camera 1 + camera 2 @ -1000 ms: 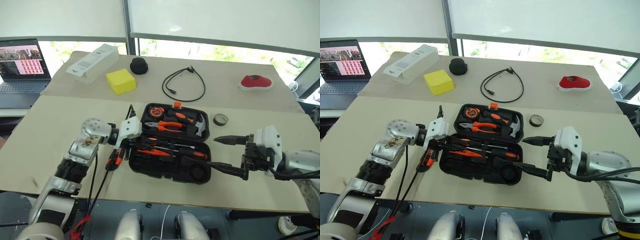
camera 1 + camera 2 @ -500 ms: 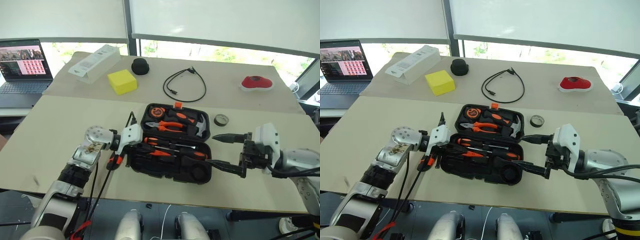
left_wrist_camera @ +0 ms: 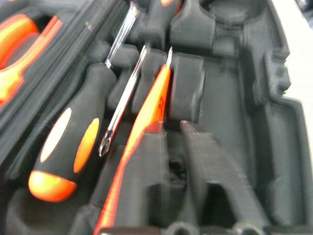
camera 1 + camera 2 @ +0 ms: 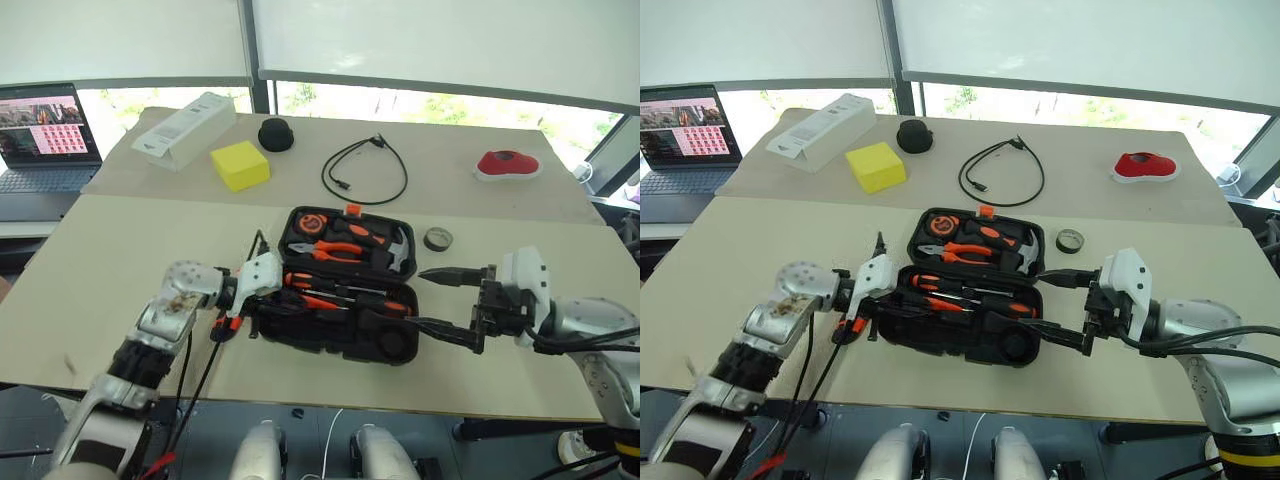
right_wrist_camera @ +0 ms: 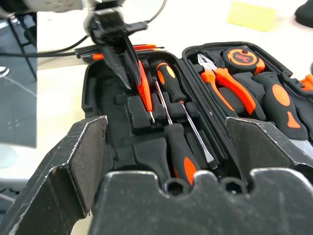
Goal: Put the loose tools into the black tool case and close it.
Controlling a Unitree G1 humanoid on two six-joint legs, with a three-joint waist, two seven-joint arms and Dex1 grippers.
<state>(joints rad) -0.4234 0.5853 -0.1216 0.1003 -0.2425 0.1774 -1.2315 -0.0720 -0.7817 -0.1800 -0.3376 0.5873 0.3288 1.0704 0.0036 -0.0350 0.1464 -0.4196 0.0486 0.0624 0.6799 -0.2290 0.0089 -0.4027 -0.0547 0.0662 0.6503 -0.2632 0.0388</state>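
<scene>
While case lid stands open, task is judged most of the way but not finished. L pincer (image 3: 172,128) sits at one end of the black tool case (image 4: 400,355), fingers a little apart w/ nothing between them, tips down inside the near half. Slim orange tester pen (image 3: 146,112) lies in its recess just beside one L finger, touching or nearly so; cannot tell which. Two screwdrivers are seated just past the pen from that pincer: one (image 5: 166,78) handle toward L pincer, other (image 5: 183,161) handle toward the R pincer. R pincer (image 4: 418,297) hovers at the opposite end of case, jaws wide apart, empty, one finger over the case rim. Small tape roll (image 4: 437,238) is on the table (image 4: 100,260) outside the case, near R pincer's far finger, so not packed yet. Utility knife: cannot pick it out for certain among the orange-black handles in lid half. Left to do, by my reading: tape roll in, check pen is pressed home, then fold lid over & latch.
</scene>
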